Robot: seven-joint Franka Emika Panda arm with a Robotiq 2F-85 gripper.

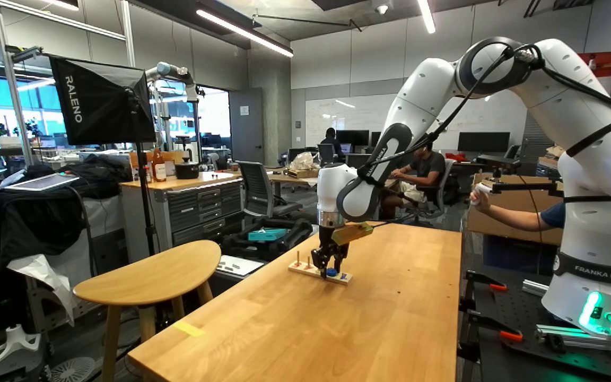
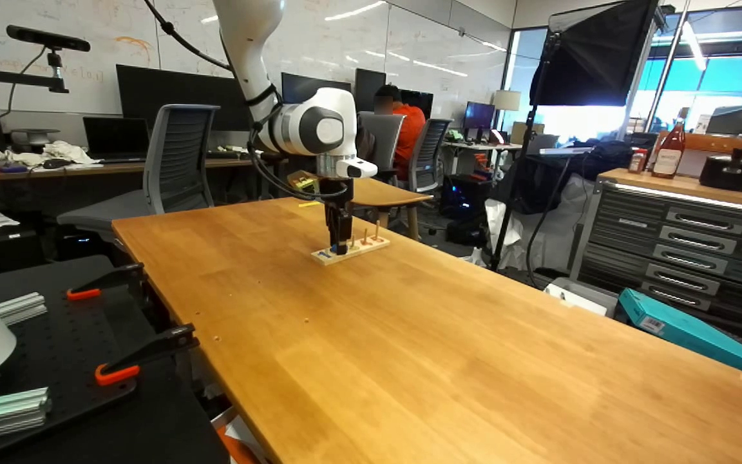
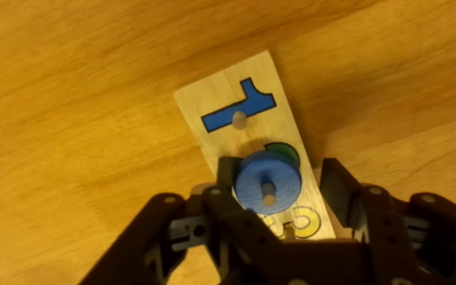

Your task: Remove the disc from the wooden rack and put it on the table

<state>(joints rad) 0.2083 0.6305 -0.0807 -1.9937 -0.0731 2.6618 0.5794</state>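
The blue disc (image 3: 268,184) sits on a peg of the wooden rack (image 3: 222,93), over a green numeral. The disc also shows as a small blue spot in an exterior view (image 1: 331,272). The rack lies on the table in both exterior views (image 1: 311,271) (image 2: 327,258). My gripper (image 3: 279,178) is open and lowered around the disc. Its left finger in the wrist view is against or right beside the disc; the right finger stands apart, past the rack's edge. The gripper also shows at the rack in both exterior views (image 1: 330,270) (image 2: 339,248). The table (image 1: 390,318) is light wood.
Other bare pegs stand on the rack, one by a blue numeral 1 (image 3: 240,119). A rounded wooden table (image 1: 151,273) stands beside the long table. Clamps with orange parts (image 2: 116,374) sit at the long table's edge near the robot base.
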